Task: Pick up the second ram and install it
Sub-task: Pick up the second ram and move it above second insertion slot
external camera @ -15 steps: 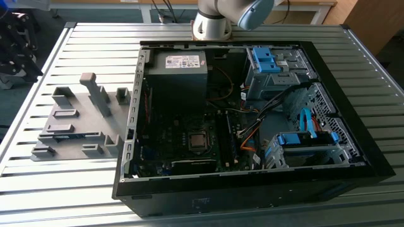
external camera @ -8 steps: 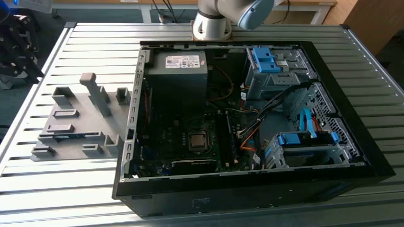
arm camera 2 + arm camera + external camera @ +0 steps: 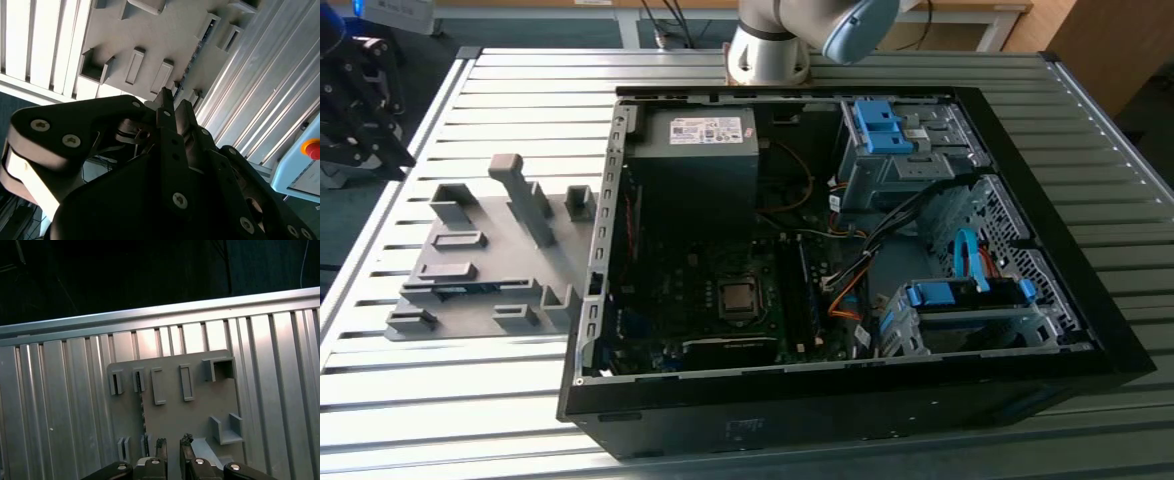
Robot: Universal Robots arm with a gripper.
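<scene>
The ram (image 3: 142,412) is seen standing on edge in the grey holder (image 3: 200,415), which lies to the exterior view's left of the case (image 3: 854,410). The gripper (image 3: 173,441) is poised over the holder near it, narrowly parted, with nothing gripped. The ram is judged light, stiff and fragile, best taken by its flat faces near the top edge.

An open computer case (image 3: 854,405) lies on a slatted table (image 3: 520,85) beside a grey holder tray (image 3: 494,258).

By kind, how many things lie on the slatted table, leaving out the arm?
PC case: 1
Grey holder plate: 1
Ram stick, standing on edge in the plate: 1
Total: 3
</scene>
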